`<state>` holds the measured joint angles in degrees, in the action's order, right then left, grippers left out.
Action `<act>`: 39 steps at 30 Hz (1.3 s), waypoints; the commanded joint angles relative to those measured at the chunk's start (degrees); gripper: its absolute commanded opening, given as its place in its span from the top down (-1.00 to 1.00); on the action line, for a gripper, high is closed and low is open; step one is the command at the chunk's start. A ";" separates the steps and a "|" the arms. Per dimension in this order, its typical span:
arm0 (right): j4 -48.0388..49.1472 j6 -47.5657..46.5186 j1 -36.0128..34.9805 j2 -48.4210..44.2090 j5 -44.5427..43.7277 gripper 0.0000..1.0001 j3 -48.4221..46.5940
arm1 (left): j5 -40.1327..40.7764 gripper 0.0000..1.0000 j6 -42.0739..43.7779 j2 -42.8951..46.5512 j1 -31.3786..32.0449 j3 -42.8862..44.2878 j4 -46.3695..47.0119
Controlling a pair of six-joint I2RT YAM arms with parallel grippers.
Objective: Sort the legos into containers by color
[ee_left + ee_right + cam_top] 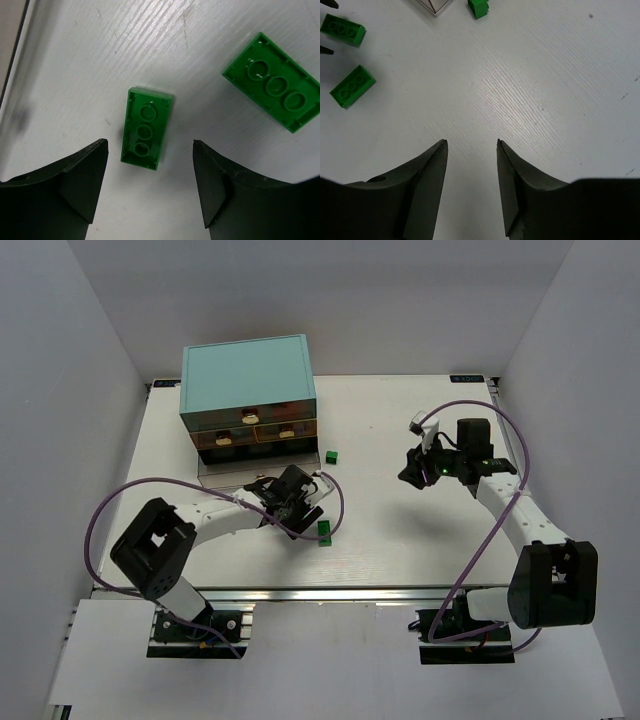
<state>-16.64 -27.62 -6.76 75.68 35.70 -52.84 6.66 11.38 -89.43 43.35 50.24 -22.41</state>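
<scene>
Two green legos lie underside up on the white table in the left wrist view. One lego (146,129) sits just ahead of my open left gripper (150,142), between the lines of its fingers and untouched. The other lego (272,89) lies off to the right. From above, one green lego (323,531) shows beside my left gripper (305,505), and a smaller green piece (331,456) lies near the containers (262,430). My right gripper (471,142) hangs open over bare table with nothing between its fingers, at mid-right in the top view (412,472).
The drawers sit in a teal cabinet (246,370) at the back left. A clear pulled-out drawer (222,476) lies in front of it. The right wrist view shows two green bricks (342,29) (352,86) at far left and the small green piece (478,8) at the top.
</scene>
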 commanded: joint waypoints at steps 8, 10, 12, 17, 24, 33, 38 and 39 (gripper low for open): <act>0.47 -0.33 0.08 -2.99 3.67 0.00 -1.48 | -0.06 -0.53 -0.13 -3.64 -1.34 2.94 -0.53; 0.47 -0.33 0.00 -3.08 4.02 0.01 -1.39 | 0.03 -0.50 -0.30 -4.61 -1.34 3.28 -0.87; 0.65 -0.25 0.00 -3.26 4.20 0.01 -1.30 | -0.32 -0.44 -0.48 -5.05 -1.34 3.38 -0.97; 1.17 -0.16 0.00 -3.96 4.37 0.02 -0.95 | -1.99 -0.13 -1.09 -6.11 -1.87 3.64 -1.49; 1.26 -0.25 0.17 -4.31 4.99 0.03 -0.69 | -2.26 0.43 -2.32 -2.43 -1.87 2.94 -0.79; 1.79 0.19 -0.27 -4.84 5.87 0.41 -0.51 | 7.31 0.97 -3.04 17.00 -1.87 -0.75 9.74; 2.67 0.81 -0.35 -5.45 6.66 0.60 0.10 | 10.83 0.97 3.64 16.31 -2.40 1.61 12.66; 2.76 0.90 -0.27 -5.80 6.83 0.60 0.19 | 12.31 0.98 6.44 14.91 -2.40 2.57 11.88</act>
<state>-16.16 -27.20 -6.83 72.27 40.64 -52.71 14.41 11.99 -71.48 41.36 50.85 -11.79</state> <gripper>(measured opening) 0.201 0.449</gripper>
